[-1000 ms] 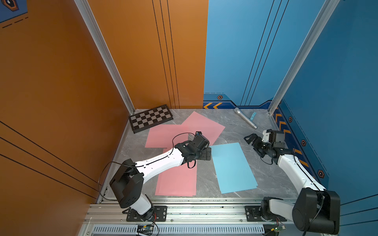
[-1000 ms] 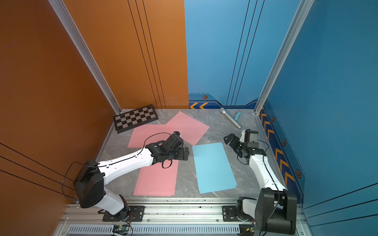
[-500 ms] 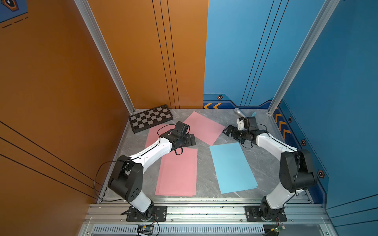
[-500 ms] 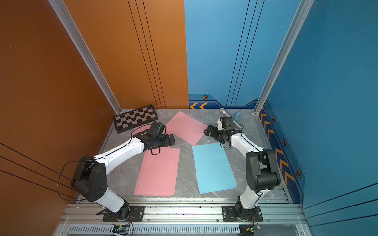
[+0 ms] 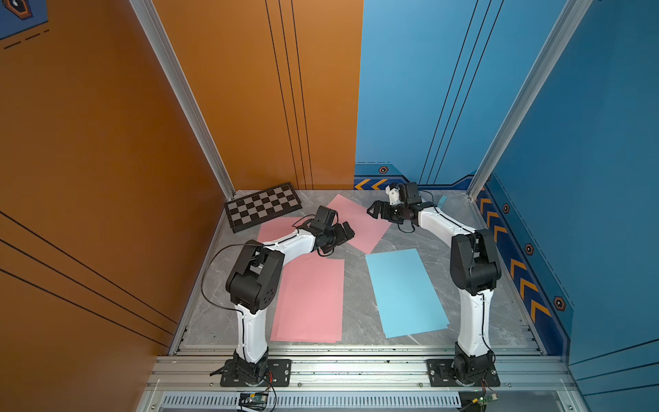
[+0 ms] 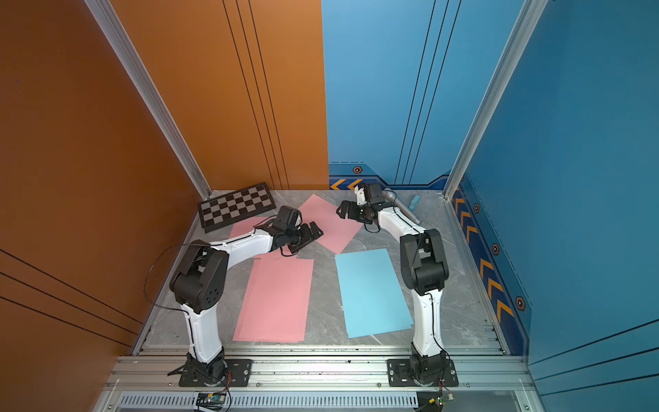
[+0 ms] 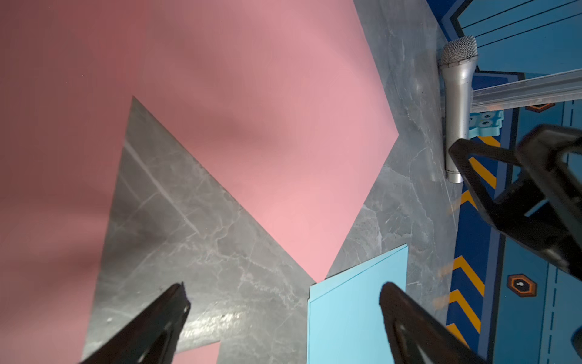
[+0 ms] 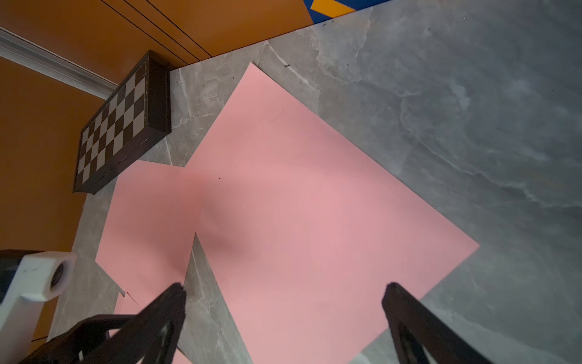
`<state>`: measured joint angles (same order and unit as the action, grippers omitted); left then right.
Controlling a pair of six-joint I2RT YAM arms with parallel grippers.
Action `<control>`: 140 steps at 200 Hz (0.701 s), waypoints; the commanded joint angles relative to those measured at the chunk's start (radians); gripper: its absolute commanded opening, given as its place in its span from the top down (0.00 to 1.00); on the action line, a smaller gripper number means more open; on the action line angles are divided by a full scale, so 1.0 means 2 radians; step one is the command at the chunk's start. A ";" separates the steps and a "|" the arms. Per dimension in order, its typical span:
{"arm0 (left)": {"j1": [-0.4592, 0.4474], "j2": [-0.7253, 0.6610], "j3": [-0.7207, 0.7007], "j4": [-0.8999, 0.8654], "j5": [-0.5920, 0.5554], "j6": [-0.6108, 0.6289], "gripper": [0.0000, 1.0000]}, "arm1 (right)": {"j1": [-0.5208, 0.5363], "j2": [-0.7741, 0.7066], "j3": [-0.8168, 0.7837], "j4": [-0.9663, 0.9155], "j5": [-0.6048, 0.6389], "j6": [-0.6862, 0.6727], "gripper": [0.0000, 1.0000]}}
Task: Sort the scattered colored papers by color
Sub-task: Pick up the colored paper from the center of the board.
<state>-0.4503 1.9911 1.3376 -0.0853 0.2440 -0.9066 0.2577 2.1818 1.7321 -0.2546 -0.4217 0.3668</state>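
Within 1 second both my arms have reached out to the far counter (image 5: 356,285). My left claw (image 5: 347,231) and right claw (image 5: 372,211), each spread and empty, now flank the tilted pink sheet (image 5: 363,232). The near pink pile (image 5: 310,299) and blue pile (image 5: 404,292) lie sorted, so probably 2 pink sheets remain.
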 commanded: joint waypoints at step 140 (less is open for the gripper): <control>0.025 0.095 0.050 0.034 0.014 -0.083 0.02 | -0.004 0.242 0.323 -0.154 -0.038 -0.058 0.00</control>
<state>-0.4122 2.1250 1.4277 0.0154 0.2630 -1.0470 0.2546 2.6251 2.3222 -0.4503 -0.4469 0.2760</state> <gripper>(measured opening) 0.980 0.997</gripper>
